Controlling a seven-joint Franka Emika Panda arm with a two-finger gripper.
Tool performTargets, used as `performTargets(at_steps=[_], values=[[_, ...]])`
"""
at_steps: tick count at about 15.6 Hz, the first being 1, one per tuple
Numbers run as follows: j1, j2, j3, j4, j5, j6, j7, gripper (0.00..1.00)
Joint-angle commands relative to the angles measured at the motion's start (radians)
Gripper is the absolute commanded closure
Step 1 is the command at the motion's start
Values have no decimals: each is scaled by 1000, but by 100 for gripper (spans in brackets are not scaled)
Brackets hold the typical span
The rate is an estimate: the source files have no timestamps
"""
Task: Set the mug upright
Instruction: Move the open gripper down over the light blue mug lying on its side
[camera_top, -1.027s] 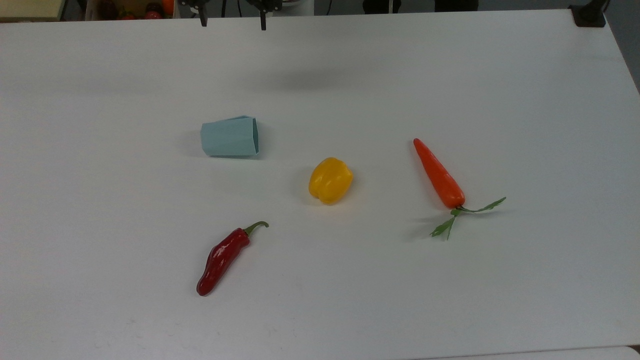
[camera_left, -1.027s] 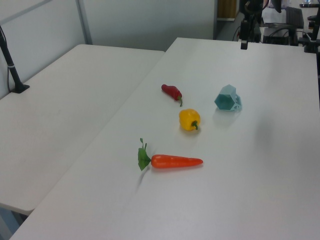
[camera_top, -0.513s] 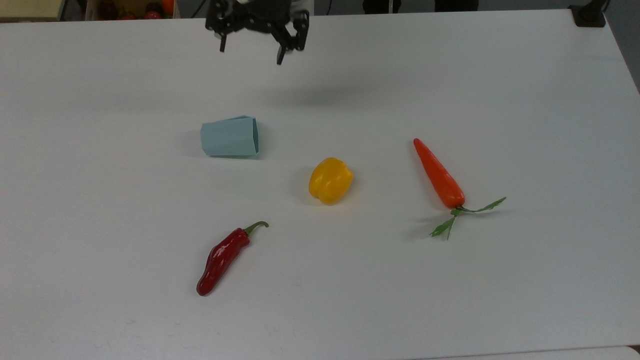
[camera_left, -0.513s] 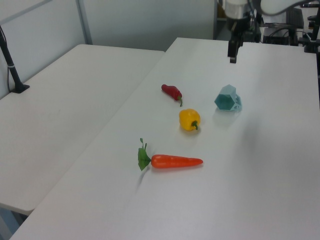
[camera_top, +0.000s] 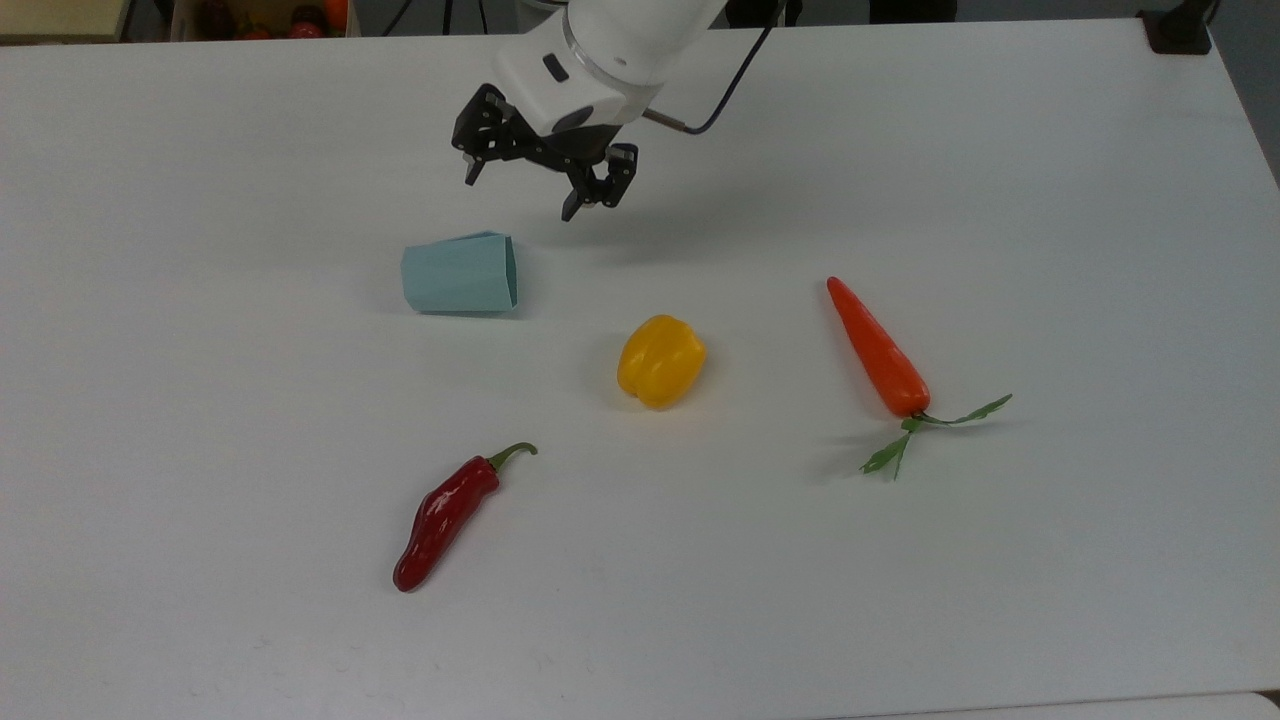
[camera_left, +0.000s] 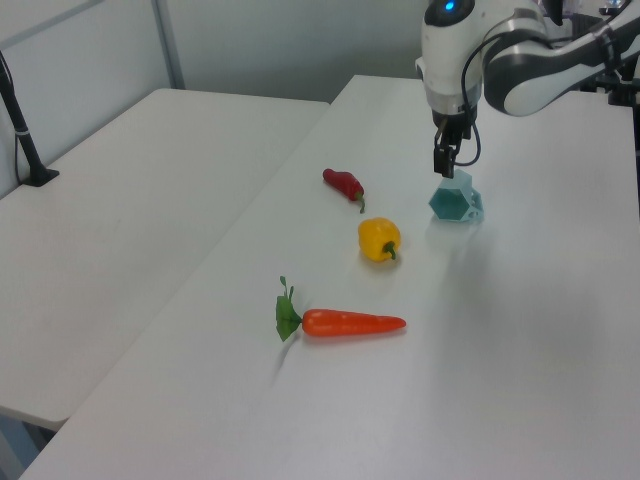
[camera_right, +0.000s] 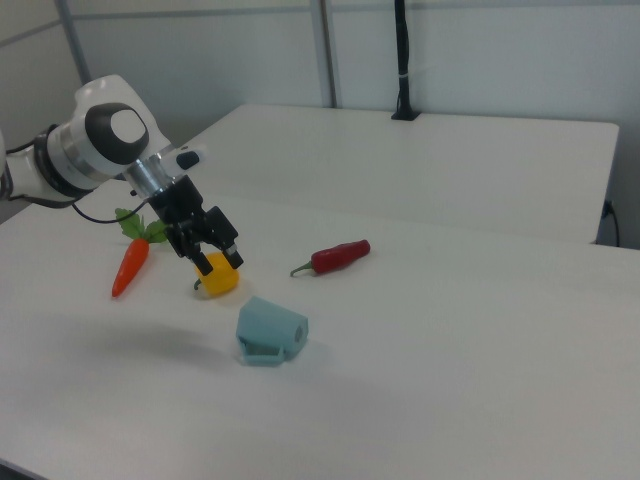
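Observation:
The mug (camera_top: 460, 272) is a pale blue-green faceted cup lying on its side on the white table (camera_top: 200, 420), rim toward the top view's right. It also appears as the mug (camera_left: 457, 197) and the mug (camera_right: 270, 332), where its darker inside faces the left view's camera. My gripper (camera_top: 519, 196) hangs above the table just behind the mug's rim end, open, with nothing between its fingers. The gripper (camera_left: 445, 165) sits right over the mug in the left view, and the gripper (camera_right: 208, 252) stands up and to the right view's left of it.
A yellow bell pepper (camera_top: 660, 360) lies to the top view's right of the mug. A red chili (camera_top: 445, 512) lies nearer the front, and a carrot (camera_top: 878, 350) farther right. A second table (camera_left: 120, 200) adjoins in the left view.
The gripper has come forward and down from the table's far edge to a spot just behind the mug. The mug and vegetables have not moved.

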Motion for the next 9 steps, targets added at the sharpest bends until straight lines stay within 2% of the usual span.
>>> performTargets(at_steps=[1,3,9], values=[[23,29,-3,-59,-101,56,98,0],[23,49,-4,-77,-138,79,122,0],[22,98,-4,-76,-144,98,123,0]])
